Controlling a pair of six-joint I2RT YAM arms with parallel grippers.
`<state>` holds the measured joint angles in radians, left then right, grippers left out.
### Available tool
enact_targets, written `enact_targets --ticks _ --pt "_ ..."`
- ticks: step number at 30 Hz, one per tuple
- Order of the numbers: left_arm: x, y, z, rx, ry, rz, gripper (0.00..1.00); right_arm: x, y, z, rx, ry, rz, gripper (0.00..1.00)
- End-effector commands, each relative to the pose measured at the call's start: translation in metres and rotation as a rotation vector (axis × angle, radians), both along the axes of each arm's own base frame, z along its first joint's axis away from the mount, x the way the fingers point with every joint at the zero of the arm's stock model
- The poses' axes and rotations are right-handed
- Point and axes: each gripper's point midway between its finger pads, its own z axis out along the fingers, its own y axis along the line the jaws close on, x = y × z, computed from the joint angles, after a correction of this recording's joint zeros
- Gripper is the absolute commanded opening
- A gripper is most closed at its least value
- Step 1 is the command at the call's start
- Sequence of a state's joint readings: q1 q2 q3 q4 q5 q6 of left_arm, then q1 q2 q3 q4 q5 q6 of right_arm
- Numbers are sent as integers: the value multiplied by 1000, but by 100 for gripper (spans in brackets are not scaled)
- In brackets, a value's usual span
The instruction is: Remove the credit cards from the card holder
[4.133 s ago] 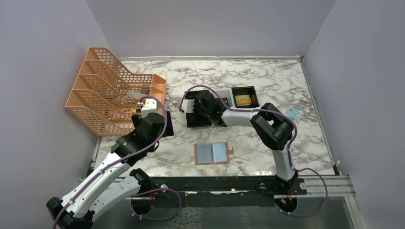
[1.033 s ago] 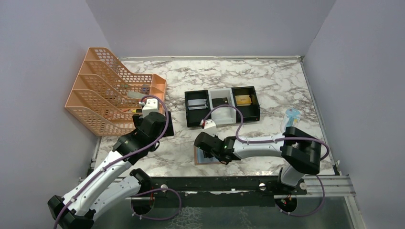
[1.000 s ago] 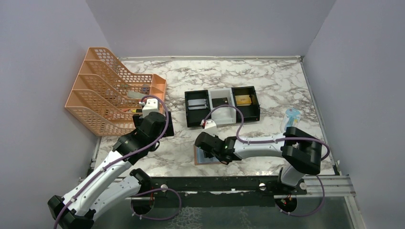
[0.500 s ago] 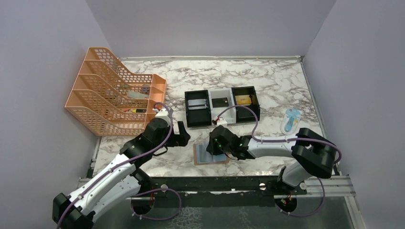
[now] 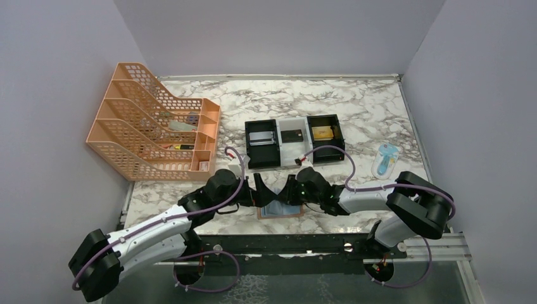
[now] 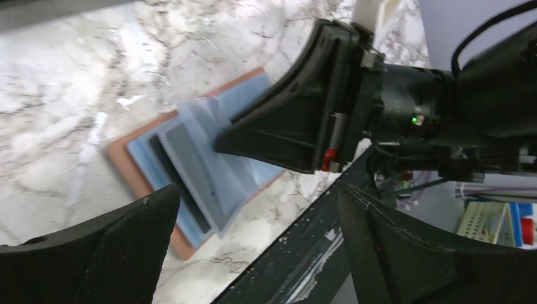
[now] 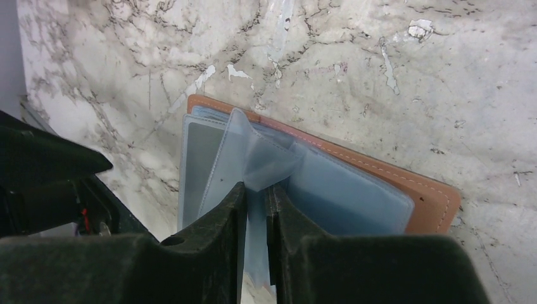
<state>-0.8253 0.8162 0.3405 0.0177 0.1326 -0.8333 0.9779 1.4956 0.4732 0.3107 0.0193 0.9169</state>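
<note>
You are past the middle of the task, as I judge it. The flat tan-brown leather card holder (image 7: 435, 204) is lying open on the white marble-patterned bench (image 5: 354, 107), near its front edge and between the 2 arms, with its light-blue lining and plastic sleeves facing up. Behind it, the black-and-white plastic tray with 3 compartments (image 5: 263, 163) is already holding 3 thin cards: a greyish-silver card (image 5: 261, 140) on the left, a black card (image 5: 292, 135) in the middle and a yellowish card (image 5: 322, 132) on the right. In the holder, 1 grey credit card (image 7: 201, 149) is showing through the left sleeve, so at least this one is waiting to come out. Whether other sleeves are hiding more, I cannot tell.

Your right pincer (image 7: 256, 190) is nearly closed and is pinching a clear plastic sleeve (image 7: 266, 158), holding it raised off the holder; it is gripping the sleeve only, not a card. Your left pincer (image 5: 257, 192) is standing wide open just beside the holder's left edge, with nothing in it.

An orange mesh plastic file rack (image 5: 145, 136) is standing well apart on the left, and a small blue-and-white object (image 5: 384, 158) is lying on the right. Neither is blocking you. The obstacle, I think, is crowding: both pincers are meeting over 1 small holder.
</note>
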Motion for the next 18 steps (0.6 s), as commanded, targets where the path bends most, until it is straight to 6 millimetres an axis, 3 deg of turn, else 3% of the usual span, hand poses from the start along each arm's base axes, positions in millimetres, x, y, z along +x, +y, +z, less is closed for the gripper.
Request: enact_targets --ticks 1,8,18 --pt "-2 -22 14 -95 -36 -11 95 -10 -7 -9 19 48 -2 18" --pt "-8 -35 1 -73 -16 -44 88 -11 -10 -11 32 53 -11 18" --pt "-6 -34 -36 32 47 -20 88 -16 -8 -14 46 77 1 20"
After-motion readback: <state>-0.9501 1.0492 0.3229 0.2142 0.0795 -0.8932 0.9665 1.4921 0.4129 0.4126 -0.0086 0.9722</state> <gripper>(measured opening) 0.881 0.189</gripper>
